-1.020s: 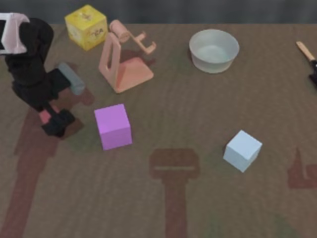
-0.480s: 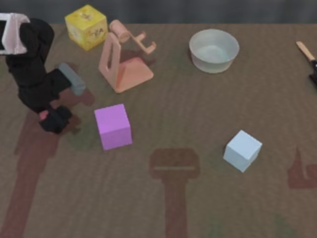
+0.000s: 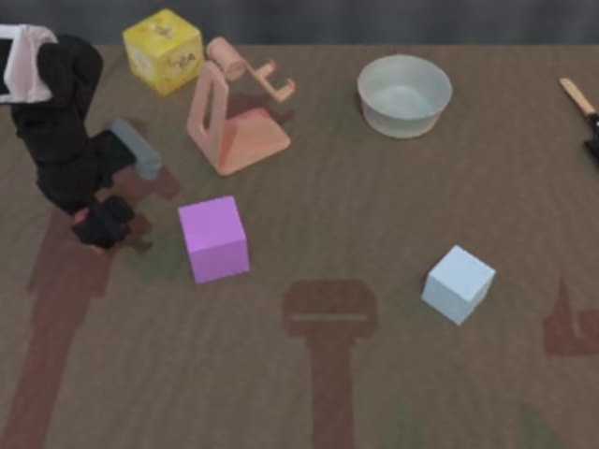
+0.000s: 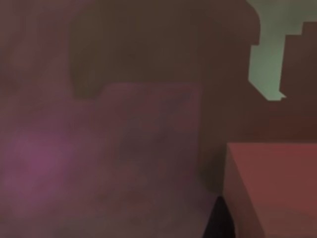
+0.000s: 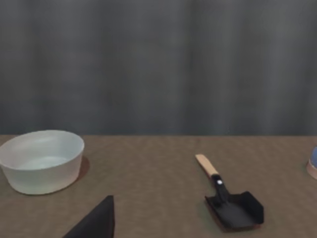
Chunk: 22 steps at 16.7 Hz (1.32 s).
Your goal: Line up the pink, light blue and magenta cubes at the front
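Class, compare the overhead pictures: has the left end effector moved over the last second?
Yes. The left end effector has drifted slightly left and toward the table's back, away from the matte magenta cube, which stayed put.

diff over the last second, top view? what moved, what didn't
The left gripper crept slightly toward the table's back left, with the pink cube showing between its fingers. No clear grab or release shows. The magenta cube, light blue cube, yellow cube, stand and bowl stayed put.
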Available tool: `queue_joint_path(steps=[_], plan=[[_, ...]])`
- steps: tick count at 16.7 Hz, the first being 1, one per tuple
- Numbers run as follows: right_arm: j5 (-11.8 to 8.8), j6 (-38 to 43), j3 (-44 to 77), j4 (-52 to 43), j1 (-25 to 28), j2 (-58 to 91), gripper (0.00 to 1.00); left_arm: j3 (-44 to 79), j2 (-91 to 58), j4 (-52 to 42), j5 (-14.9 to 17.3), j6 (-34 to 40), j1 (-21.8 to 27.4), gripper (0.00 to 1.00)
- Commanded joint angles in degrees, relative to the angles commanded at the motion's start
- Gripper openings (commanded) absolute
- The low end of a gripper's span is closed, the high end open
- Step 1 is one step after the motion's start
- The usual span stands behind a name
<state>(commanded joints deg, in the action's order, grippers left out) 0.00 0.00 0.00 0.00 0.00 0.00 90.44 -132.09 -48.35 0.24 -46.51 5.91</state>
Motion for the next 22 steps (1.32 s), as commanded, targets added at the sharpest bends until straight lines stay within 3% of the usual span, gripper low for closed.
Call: queue_joint_path(steps=[11,17,19,22], plan=[[0.0,0.0,0.0,0.0,0.0,0.0,1.00,7.9,7.0,-14.2,0.9,0.9,-1.0,0.00],[0.0,0.0,0.0,0.0,0.0,0.0,1.00,8.3,7.2,-14.8,0.9,0.8,-0.6,0.00],[0.0,0.0,0.0,0.0,0.0,0.0,1.00,8.8,7.0,-15.1,0.8,1.3,1.3,0.00],[0.0,0.0,0.0,0.0,0.0,0.0,1.00,10.1,6.4,-15.9,0.7,3.2,8.6,0.00]])
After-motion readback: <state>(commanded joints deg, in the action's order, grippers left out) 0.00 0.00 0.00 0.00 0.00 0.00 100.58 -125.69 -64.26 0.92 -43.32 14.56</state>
